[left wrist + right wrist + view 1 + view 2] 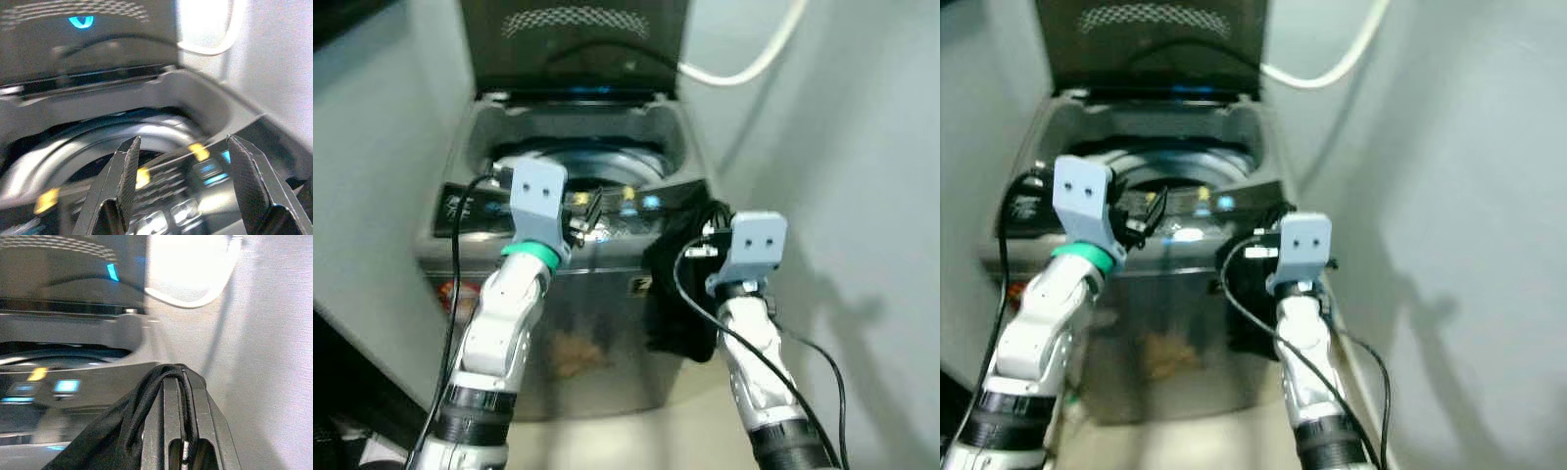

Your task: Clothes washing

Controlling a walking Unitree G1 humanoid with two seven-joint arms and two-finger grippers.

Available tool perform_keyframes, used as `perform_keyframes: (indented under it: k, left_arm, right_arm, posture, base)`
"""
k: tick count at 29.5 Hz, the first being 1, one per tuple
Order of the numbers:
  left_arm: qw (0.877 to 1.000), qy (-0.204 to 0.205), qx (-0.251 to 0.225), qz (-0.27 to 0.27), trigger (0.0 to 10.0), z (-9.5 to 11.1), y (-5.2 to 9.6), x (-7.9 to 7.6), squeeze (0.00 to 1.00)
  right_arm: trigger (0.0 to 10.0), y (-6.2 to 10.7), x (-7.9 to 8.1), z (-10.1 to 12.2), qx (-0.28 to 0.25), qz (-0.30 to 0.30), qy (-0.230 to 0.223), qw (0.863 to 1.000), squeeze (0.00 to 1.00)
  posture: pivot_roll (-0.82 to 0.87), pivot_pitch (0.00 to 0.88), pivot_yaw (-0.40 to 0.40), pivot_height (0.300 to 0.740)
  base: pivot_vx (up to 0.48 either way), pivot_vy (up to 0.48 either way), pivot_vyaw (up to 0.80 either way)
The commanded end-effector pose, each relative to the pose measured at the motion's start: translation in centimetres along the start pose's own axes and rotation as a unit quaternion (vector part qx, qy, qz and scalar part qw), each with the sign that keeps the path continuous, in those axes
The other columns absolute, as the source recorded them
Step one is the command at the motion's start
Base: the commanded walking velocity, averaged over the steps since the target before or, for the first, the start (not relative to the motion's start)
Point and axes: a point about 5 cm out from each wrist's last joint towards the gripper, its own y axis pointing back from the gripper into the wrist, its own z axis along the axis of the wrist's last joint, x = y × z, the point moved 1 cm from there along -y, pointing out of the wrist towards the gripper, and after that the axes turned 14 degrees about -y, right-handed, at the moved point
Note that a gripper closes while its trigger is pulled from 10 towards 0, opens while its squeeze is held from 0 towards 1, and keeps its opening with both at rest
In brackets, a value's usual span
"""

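Note:
A grey top-loading washing machine (597, 304) stands before me with its dark lid (573, 49) raised and the drum opening (597, 166) exposed. My left gripper (590, 211) hovers open over the lit control panel (208, 169) at the machine's front edge, and nothing is between its fingers (128, 166). My right gripper (176, 379) is shut on a black garment (680, 294), which hangs down over the machine's front right corner. The right gripper (712, 223) sits level with the machine's top rim, to the right of the drum.
A white hose (744, 69) loops across the pale wall (862, 196) close on the right. Another wall closes in on the left. An orange-red label is stuck on the machine's front, at the left. Black cables trail from both wrists.

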Motion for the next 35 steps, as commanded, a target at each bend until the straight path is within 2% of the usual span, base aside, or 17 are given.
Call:
perform_keyframes:
  k: [1, 8, 14, 17, 25, 29, 32, 35]
  left_arm:
    - [1.000, -0.001, 0.005, -0.001, 10.0, -0.3, 0.1, 0.1, 0.00]
    - [1.000, -0.002, 0.004, -0.002, 10.0, -0.3, 0.1, 0.0, 0.00]
    - [1.000, -0.001, 0.002, -0.002, 10.0, -0.2, 0.1, 0.0, 0.00]
    - [1.000, -0.001, 0.003, -0.003, 10.0, -0.2, 0.0, -0.2, 0.00]
    - [1.000, -0.004, 0.001, 0.001, 10.0, -0.1, 0.0, -0.2, 0.00]
    - [1.000, -0.006, 0.000, 0.003, 10.0, -0.1, 0.0, -0.1, 0.00]
    - [1.000, -0.016, -0.013, 0.021, 10.0, 0.4, 0.0, 0.4, 0.00]
    - [0.998, -0.023, -0.037, 0.048, 10.0, 1.3, 0.0, 1.1, 0.00]
  right_arm:
    - [10.0, 0.1, 0.2, 0.0, 0.000, 0.001, -0.007, 1.000, 0.00]
    - [10.0, -0.1, 0.5, 0.3, -0.010, 0.010, -0.009, 1.000, 0.00]
    - [10.0, -0.3, 1.3, 1.1, -0.026, 0.041, -0.011, 0.999, 0.00]
    - [10.0, -0.4, 2.4, 1.9, -0.037, 0.085, -0.020, 0.995, 0.00]
    - [10.0, -0.1, 3.8, 2.0, -0.033, 0.135, -0.022, 0.990, 0.00]
    - [10.0, 0.0, 4.0, 2.0, -0.033, 0.143, -0.020, 0.989, 0.00]
    - [10.0, 0.0, 4.8, 2.4, -0.034, 0.168, -0.023, 0.985, 0.00]
    - [10.0, -0.3, 5.5, 3.5, -0.043, 0.189, -0.046, 0.980, 0.00]
  posture:
    - [0.09, 0.000, 0.056, 0.740]
    - [0.09, 0.000, 0.055, 0.740]
    - [0.09, 0.000, 0.057, 0.740]
    - [0.09, 0.000, 0.061, 0.740]
    - [0.09, 0.000, 0.061, 0.740]
    - [0.09, 0.000, 0.061, 0.740]
    - [0.09, 0.000, 0.061, 0.740]
    - [0.09, 0.000, 0.061, 0.740]
  base:
    - [0.000, 0.000, -0.80]
    - [0.000, 0.000, -0.80]
    - [0.000, 0.000, 0.00]
    - [0.000, 0.000, 0.00]
    - [0.000, 0.000, 0.00]
    - [0.000, 0.000, 0.00]
    - [0.000, 0.000, 0.00]
    - [0.000, 0.000, 0.00]
